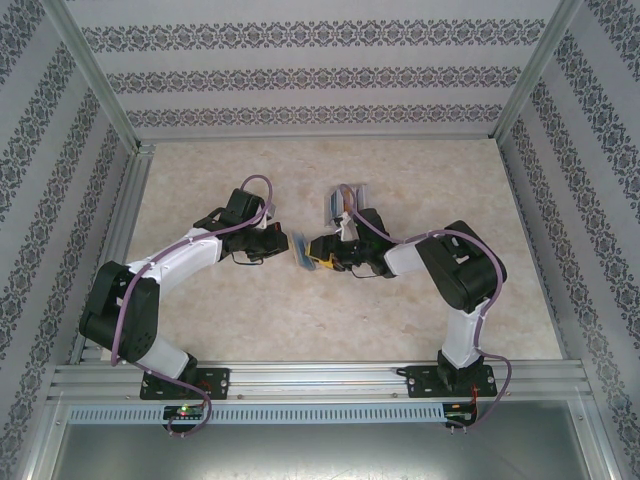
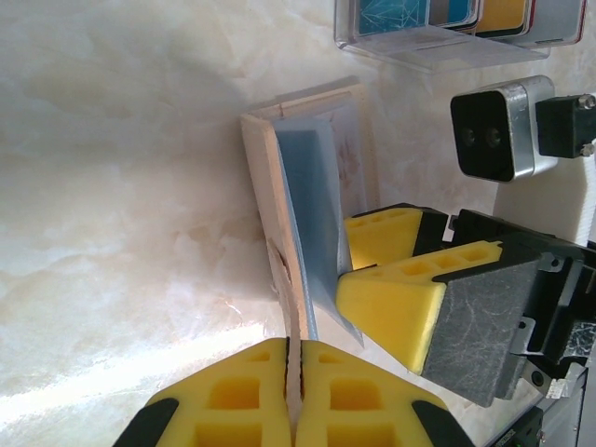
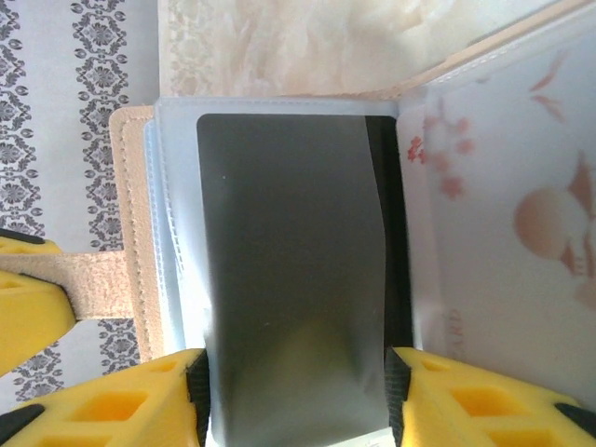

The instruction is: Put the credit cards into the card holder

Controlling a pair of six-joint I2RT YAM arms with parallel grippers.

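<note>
The tan card holder [image 2: 279, 177] stands open on edge at the table's middle [image 1: 300, 250], its grey-blue sleeves [image 3: 177, 233] facing right. My left gripper [image 2: 296, 349] is shut on its tan snap tab [image 3: 93, 279]. My right gripper [image 3: 293, 365] grips a grey credit card [image 3: 289, 233] by its two long edges, the card's far end lying in one of the sleeves. In the left wrist view the right gripper [image 2: 358, 270] sits right beside the open holder. More credit cards [image 2: 503, 14], blue and orange-yellow, stand in the clear tray.
The clear plastic tray [image 1: 343, 200] sits just behind the right gripper [image 1: 318, 252], close to its wrist. Metal frame rails and patterned walls bound the marble-look table [image 1: 200, 310]. The left gripper [image 1: 283, 243] meets the holder from the left.
</note>
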